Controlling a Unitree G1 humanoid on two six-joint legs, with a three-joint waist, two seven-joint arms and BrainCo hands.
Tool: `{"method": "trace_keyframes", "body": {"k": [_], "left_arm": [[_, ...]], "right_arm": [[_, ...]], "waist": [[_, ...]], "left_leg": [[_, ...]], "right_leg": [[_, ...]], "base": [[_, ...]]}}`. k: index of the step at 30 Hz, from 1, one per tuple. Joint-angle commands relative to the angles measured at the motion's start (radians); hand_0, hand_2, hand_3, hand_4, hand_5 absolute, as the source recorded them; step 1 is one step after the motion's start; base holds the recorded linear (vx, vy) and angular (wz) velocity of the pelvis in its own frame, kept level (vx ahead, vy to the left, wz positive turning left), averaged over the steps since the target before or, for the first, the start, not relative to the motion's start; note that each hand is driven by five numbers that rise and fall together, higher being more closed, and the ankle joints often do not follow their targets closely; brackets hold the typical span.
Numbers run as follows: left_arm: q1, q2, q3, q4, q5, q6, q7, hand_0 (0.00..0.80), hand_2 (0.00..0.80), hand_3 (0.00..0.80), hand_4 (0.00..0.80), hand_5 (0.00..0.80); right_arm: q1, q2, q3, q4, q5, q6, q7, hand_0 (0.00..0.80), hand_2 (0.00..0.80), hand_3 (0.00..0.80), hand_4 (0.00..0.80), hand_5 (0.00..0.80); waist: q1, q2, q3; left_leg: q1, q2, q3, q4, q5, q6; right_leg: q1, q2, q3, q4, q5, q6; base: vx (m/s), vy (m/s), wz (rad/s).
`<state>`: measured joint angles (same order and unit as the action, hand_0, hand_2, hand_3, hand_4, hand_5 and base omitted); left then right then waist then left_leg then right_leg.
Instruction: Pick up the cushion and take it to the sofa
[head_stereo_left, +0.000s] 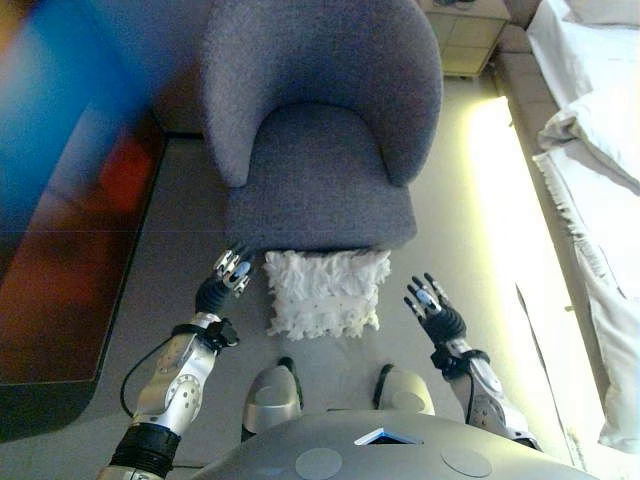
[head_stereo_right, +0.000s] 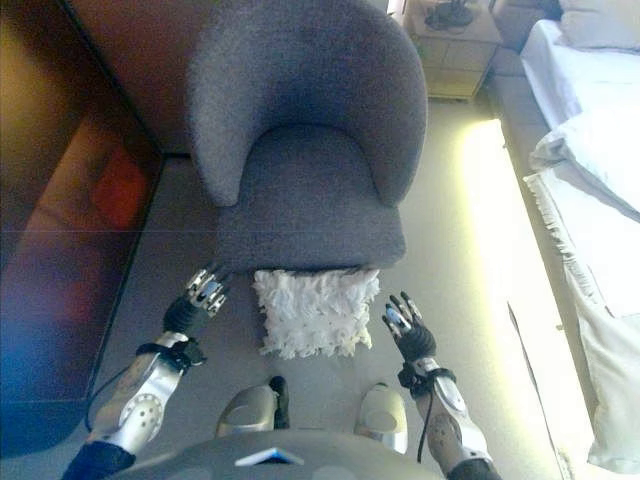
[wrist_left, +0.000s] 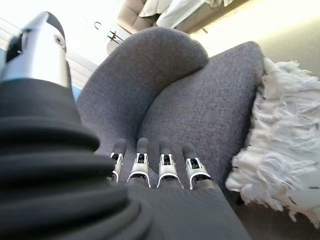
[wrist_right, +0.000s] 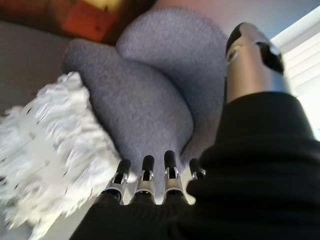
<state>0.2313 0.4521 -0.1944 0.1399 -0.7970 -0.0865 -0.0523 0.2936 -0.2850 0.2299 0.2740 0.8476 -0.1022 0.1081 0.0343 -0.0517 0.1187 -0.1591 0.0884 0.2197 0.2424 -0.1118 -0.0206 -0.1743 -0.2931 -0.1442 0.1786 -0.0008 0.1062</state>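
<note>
The left hand (head_stereo_left: 228, 278) and right hand (head_stereo_left: 433, 305) flank the white fringed cushion (head_stereo_left: 322, 291) on the floor, fingers straight and apart, neither touching it. The pickup looks not yet begun: both hands must close inward on the cushion, which lies against the grey sofa (head_stereo_left: 320, 130).

A white, shaggy-tufted cushion (head_stereo_left: 326, 292) is seen at the lower centre of the frame. The sofa (head_stereo_left: 318, 120) above it is covered in plain grey fabric with a fine woven fleck. The floor (head_stereo_left: 180, 210) is shown in pale grey-beige. White bedding (head_stereo_left: 600, 130) is found at the right edge. A dark reddish-brown panel (head_stereo_right: 70, 200) with an orange-red patch fills the left side. A beige cabinet (head_stereo_right: 455, 50) is seen at the upper right.
</note>
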Motion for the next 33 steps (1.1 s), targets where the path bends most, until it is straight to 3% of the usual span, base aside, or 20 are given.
{"method": "trace_keyframes", "body": {"k": [1,3,5,10,19,24,27,30,33], "left_arm": [[-0.050,0.021,0.012,-0.089,0.054,-0.081,0.014,0.000,0.000,0.000,0.000,0.000],[-0.056,0.020,0.009,-0.087,0.060,-0.081,0.022,0.000,0.000,0.000,0.000,0.000],[-0.049,0.012,0.012,-0.087,0.056,-0.064,0.035,0.000,0.000,0.000,0.000,0.000],[-0.011,-0.020,0.010,-0.068,0.063,-0.050,0.053,0.000,0.000,0.000,0.000,0.000],[0.001,-0.025,0.015,-0.062,0.131,-0.059,0.079,0.000,0.000,0.000,0.000,0.000],[-0.003,-0.027,0.011,-0.055,0.127,-0.050,0.081,0.000,0.000,0.000,0.000,0.000],[-0.024,-0.033,0.006,-0.052,0.102,-0.016,0.059,0.000,0.000,0.000,0.000,0.000],[-0.057,-0.037,-0.011,-0.029,0.127,-0.018,0.034,0.000,0.000,0.000,0.000,0.000],[-0.051,-0.031,-0.004,-0.051,0.124,-0.022,0.008,0.000,0.000,0.000,0.000,0.000]], "right_arm": [[-0.068,-0.022,0.001,-0.062,0.033,-0.044,0.025,0.000,0.000,0.000,0.000,0.000],[-0.074,-0.021,0.005,-0.059,0.017,-0.028,0.017,0.000,0.000,0.000,0.000,0.000],[-0.084,-0.021,0.010,-0.064,0.024,-0.013,0.005,0.000,0.000,0.000,0.000,0.000],[-0.063,-0.034,0.003,-0.067,0.001,-0.002,0.007,0.000,0.000,0.000,0.000,0.000],[-0.053,-0.063,0.007,-0.085,-0.087,-0.007,0.001,0.000,0.000,0.000,0.000,0.000],[-0.074,-0.083,0.009,-0.083,-0.108,0.000,0.009,0.000,0.000,0.000,0.000,0.000],[-0.095,-0.085,0.011,-0.080,-0.132,-0.023,-0.021,0.000,0.000,0.000,0.000,0.000],[-0.111,-0.075,0.001,-0.083,-0.106,-0.041,-0.038,0.000,0.000,0.000,0.000,0.000],[-0.090,-0.058,-0.014,-0.124,-0.030,-0.026,-0.009,0.000,0.000,0.000,0.000,0.000]], "waist": [[-0.045,-0.008,0.073],[-0.046,-0.014,0.071],[-0.036,-0.028,0.058],[-0.034,-0.034,0.021],[-0.049,0.005,-0.018],[-0.049,0.017,-0.015],[-0.045,0.043,-0.016],[-0.052,0.046,-0.024],[-0.059,0.046,-0.034]], "left_leg": [[-0.024,-0.007,-0.105,-0.054,0.032,-0.017],[-0.030,-0.002,-0.130,-0.048,0.026,-0.019],[-0.020,0.022,-0.130,-0.053,0.038,-0.032],[0.045,0.068,-0.132,-0.110,0.069,-0.060],[0.105,0.103,-0.152,-0.128,0.085,-0.091],[0.075,0.092,-0.185,-0.030,0.092,-0.112],[0.095,0.095,-0.162,-0.176,0.146,-0.118],[0.122,0.082,-0.145,-0.235,0.154,-0.109],[0.152,0.067,-0.130,-0.268,0.150,-0.096]], "right_leg": [[-0.036,-0.015,0.061,-0.042,0.138,0.090],[-0.019,-0.001,0.080,-0.071,0.122,0.098],[0.009,0.012,0.050,-0.086,0.109,0.100],[0.087,0.051,0.031,-0.120,0.053,0.100],[0.138,0.104,0.022,-0.094,-0.018,0.046],[0.160,0.125,0.029,-0.102,-0.019,0.025],[0.164,0.116,-0.002,-0.094,-0.030,0.038],[0.170,0.093,-0.041,-0.109,-0.009,0.057],[0.175,0.079,-0.048,-0.130,0.011,0.073]], "base": [[0.024,-0.201,0.13],[0.086,-0.225,0.43],[0.135,-0.234,0.29],[0.151,-0.110,0.02],[0.073,-0.072,0.13],[0.018,-0.014,0.16],[0.029,0.158,0.10],[0.000,0.106,0.05],[0.047,0.083,0.10]]}}
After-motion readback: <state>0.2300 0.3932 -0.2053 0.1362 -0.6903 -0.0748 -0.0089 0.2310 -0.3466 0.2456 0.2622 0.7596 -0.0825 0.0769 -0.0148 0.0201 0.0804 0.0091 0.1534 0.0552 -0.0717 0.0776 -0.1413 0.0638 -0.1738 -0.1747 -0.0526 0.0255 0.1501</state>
